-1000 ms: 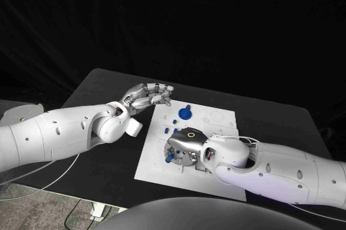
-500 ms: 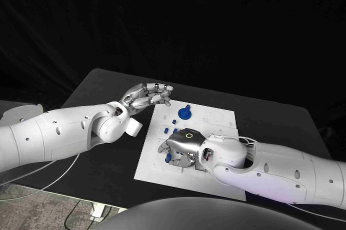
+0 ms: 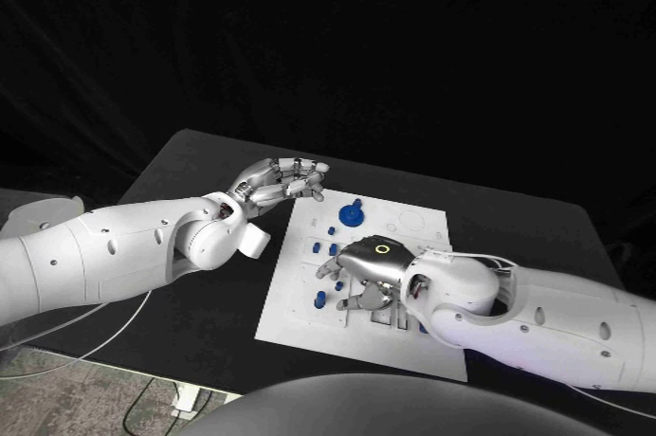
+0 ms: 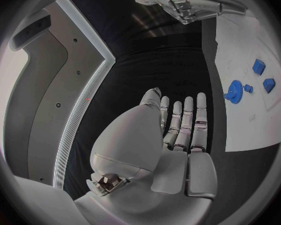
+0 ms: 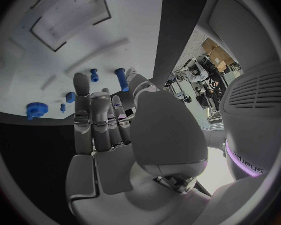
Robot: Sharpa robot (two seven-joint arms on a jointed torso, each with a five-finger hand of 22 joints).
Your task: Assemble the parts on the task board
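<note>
Shifting rightward, right hand (image 3: 372, 273) uncovers blue parts (image 3: 325, 299).

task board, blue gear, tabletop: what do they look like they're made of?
Task board: looks like white rigid plastic or painted sheet, matte, flat with sharp edges and shallow recesses.
Blue gear: probably moulded or printed plastic, since the colour is uniform and saturated, with crisp teeth in the left wrist view.
Table: dark, matte, no glare; the material is unclear.

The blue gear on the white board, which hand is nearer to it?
Left. The left hand hovers just off the board's far corner beside the blue gear; the right hand is over the board's middle.
</note>
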